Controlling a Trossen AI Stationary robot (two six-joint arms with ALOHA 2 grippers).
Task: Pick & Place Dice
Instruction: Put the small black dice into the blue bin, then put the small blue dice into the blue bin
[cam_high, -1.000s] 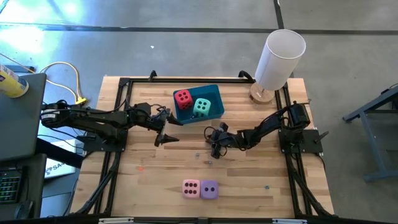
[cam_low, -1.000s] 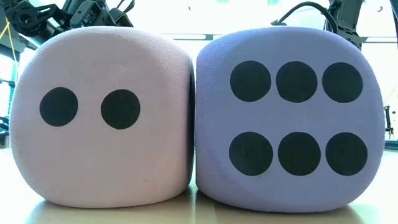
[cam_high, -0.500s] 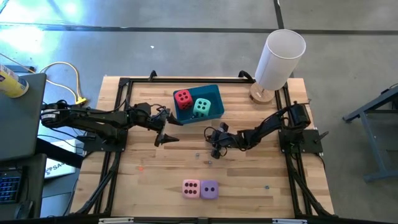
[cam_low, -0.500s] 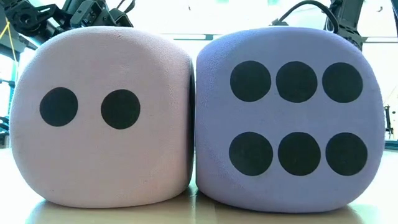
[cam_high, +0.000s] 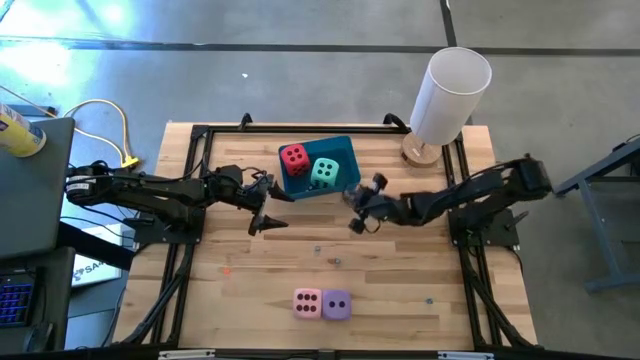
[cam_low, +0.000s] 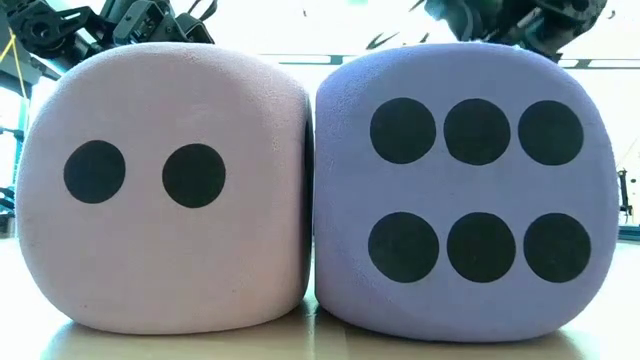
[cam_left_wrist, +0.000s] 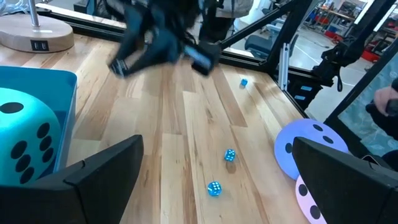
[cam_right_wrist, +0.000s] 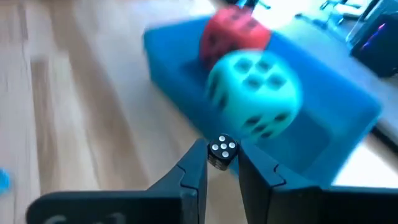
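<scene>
From where I stand, the right gripper (cam_high: 362, 208) sits right of centre in the overhead frame, just beside the lower right corner of the blue bin (cam_high: 345, 152). Its jaws are pinched tight on a tiny black die (cam_right_wrist: 222, 151) with white pips, seen between the fingertips in its own wrist view, with the bin just beyond it. Inside the bin lie the red die (cam_high: 294, 157) and the teal-green die (cam_high: 324, 172), side by side, red to the left.

The left gripper (cam_high: 268, 208) hovers left of centre in the overhead frame, just beside the bin's lower left corner, jaws spread wide and holding nothing.

At lower centre of the overhead frame, near the bench's (cam_high: 400, 270) front edge, the pink die (cam_high: 307, 302) and the purple die (cam_high: 337, 304) stand touching, pink on the left. From bench height they fill the frame, pink showing two pips, purple six.

Two little blue dice (cam_left_wrist: 221, 172) and a third (cam_left_wrist: 244, 82) farther off lie on the bare wood in the left wrist view. A white cylinder (cam_high: 450, 92) on a wooden base stands at the upper right of the bench.
</scene>
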